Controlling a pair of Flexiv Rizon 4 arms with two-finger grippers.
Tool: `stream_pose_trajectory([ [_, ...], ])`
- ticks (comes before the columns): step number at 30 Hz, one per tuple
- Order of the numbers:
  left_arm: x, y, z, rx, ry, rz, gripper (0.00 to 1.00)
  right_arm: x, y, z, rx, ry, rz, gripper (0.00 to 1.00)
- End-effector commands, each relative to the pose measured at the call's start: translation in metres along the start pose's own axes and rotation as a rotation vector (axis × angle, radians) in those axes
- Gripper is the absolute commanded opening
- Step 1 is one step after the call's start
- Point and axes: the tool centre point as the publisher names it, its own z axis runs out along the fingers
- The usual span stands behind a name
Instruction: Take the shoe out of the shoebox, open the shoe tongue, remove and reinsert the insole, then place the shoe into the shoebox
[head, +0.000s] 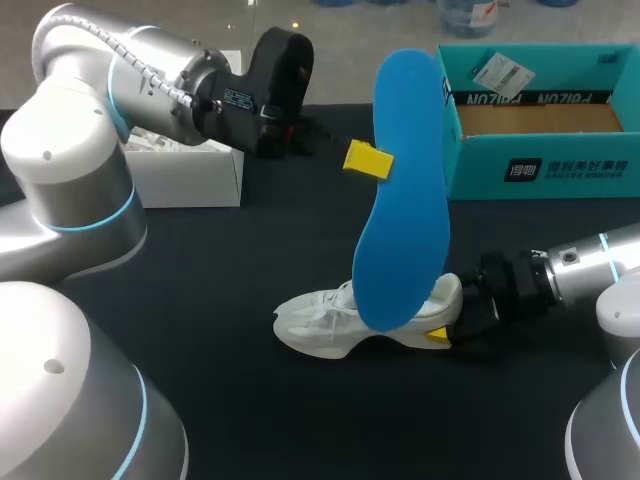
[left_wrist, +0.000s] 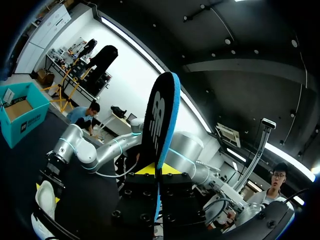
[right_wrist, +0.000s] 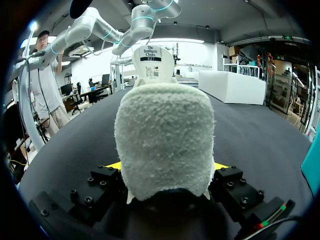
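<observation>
The left arm is entering from the left side of the head view, and the left gripper (head: 380, 160) is holding the blue insole (head: 405, 200) between its yellow-tipped fingers, which are closed narrowly on the insole's two faces. The insole is standing roughly on end; in the left wrist view it is showing its dark top face and blue edge. In the head view its lower end is overlapping the white shoe (head: 330, 325), and whether the two are touching cannot be told. The shoe is lying on the black table (head: 220, 300), toe pointing toward the left arm. The right gripper (right_wrist: 167, 167) is gripping the shoe's heel, with one finger on each side of it and the fingers standing wide apart. In the right wrist view the shoe tongue (right_wrist: 152, 62) is standing upright beyond the heel. The teal shoebox (head: 540, 170) is sitting open at the far right of the table, well apart from the shoe. A white box (head: 195, 175) is resting under the left arm.
</observation>
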Motion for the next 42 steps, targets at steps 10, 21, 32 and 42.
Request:
stream_pose_trajectory([
  [10, 0.0, 0.001, 0.0, 0.002, 0.0, 0.001, 0.0, -0.002, 0.028, -0.015, 0.165, 0.078, 0.033, 1.0],
  [21, 0.0, 0.001, 0.0, 0.002, 0.0, 0.001, 0.0, 0.014, 0.05, -0.03, 0.402, 0.131, 0.16, 1.0],
  [32, 0.0, 0.001, 0.0, 0.002, 0.0, 0.001, 0.0, 0.022, 0.081, -0.056, 0.691, -0.021, 0.159, 1.0],
  [42, 0.0, 0.001, 0.0, 0.002, 0.0, 0.001, 0.0, 0.021, 0.091, -0.066, 0.865, 0.037, 0.206, 1.0],
])
